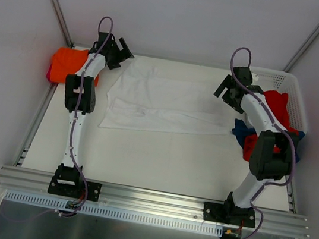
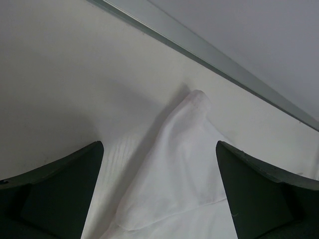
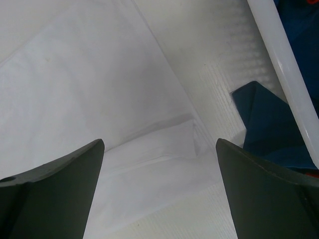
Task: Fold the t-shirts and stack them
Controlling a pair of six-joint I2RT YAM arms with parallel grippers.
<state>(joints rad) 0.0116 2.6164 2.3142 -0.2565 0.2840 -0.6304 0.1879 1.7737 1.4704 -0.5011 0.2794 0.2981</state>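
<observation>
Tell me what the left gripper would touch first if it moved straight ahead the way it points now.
Probably the pointed corner of the white cloth t-shirt, spread on the white table: it lies centred between the open fingers of the left gripper. How far away it is remains unclear.

orange t-shirt (image 1: 66, 62): partly behind left arm (image 1: 80, 93) | red t-shirt (image 1: 279, 105): partly behind right arm (image 1: 268, 152)
</observation>
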